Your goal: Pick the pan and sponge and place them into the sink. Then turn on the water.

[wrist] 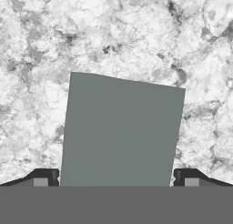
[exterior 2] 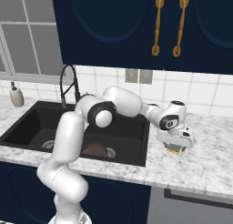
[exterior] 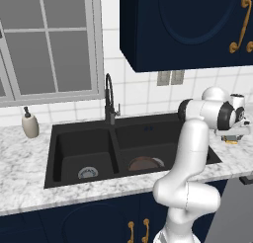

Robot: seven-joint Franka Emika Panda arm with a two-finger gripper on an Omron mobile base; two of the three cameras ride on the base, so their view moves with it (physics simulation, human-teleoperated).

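Observation:
The dark brown pan lies on the floor of the right basin of the black sink. The sponge rests on the marble counter right of the sink, its dull green top facing the hand camera. A sliver of its yellow side peeks out under the hand. My gripper points straight down over the sponge, open, with one fingertip on each side of it. The black arched faucet stands behind the divider; no water runs.
A beige soap dispenser stands on the counter left of the sink. Dark blue wall cabinets hang overhead. The marble counter runs on to the right of the gripper.

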